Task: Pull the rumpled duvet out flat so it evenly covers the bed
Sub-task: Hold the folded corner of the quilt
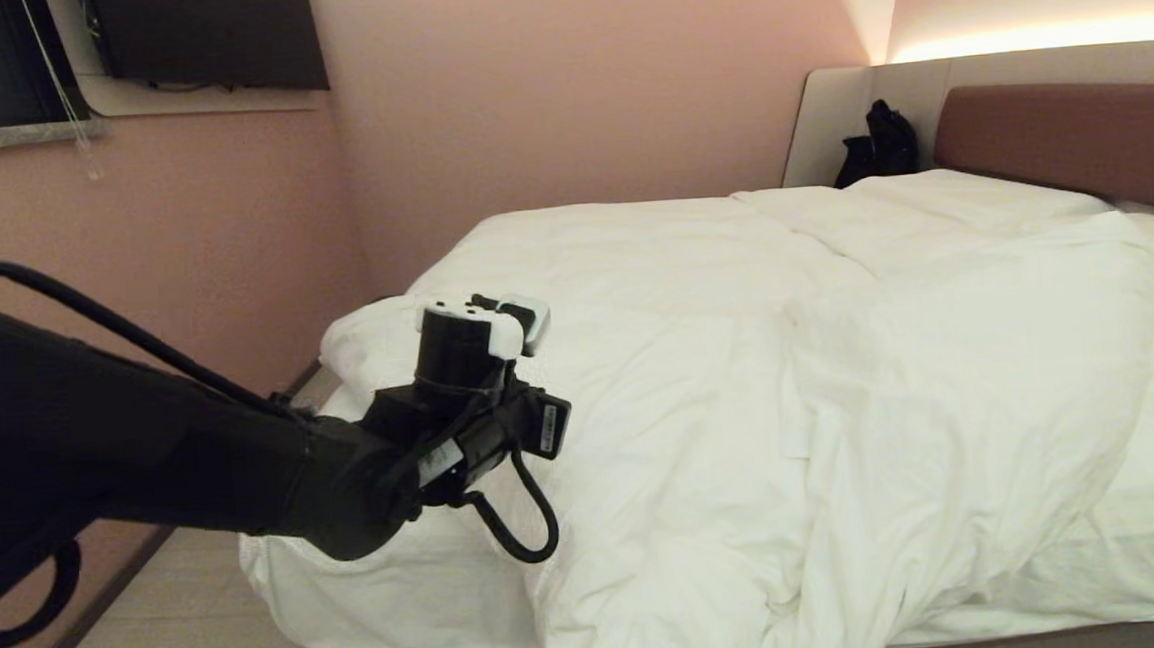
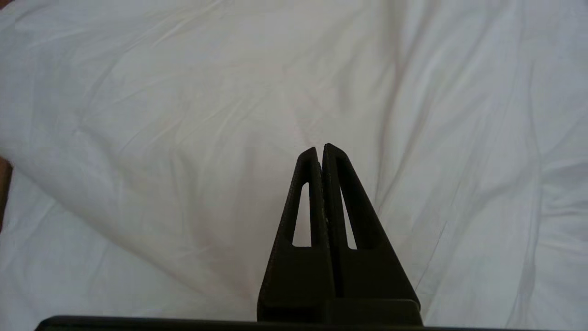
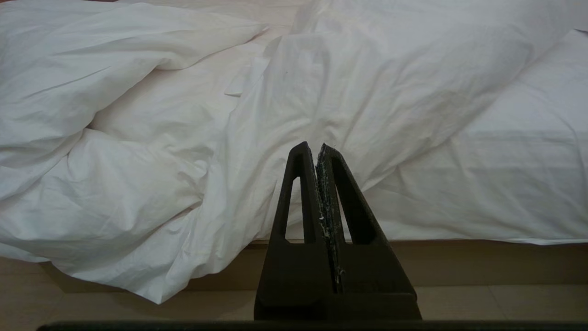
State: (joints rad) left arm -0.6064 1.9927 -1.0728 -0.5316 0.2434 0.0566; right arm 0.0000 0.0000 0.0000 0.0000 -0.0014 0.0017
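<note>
We see the duvet (image 1: 840, 368) heaped toward the near-left of the bed (image 1: 1066, 134), sheet bare at right, so spreading remains; left hand (image 2: 320, 148) hovers with fingers together, empty.

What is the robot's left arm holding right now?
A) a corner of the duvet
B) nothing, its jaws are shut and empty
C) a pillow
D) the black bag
B: in the left wrist view the left gripper has its jaws pressed together with nothing between them, above the white duvet.
</note>
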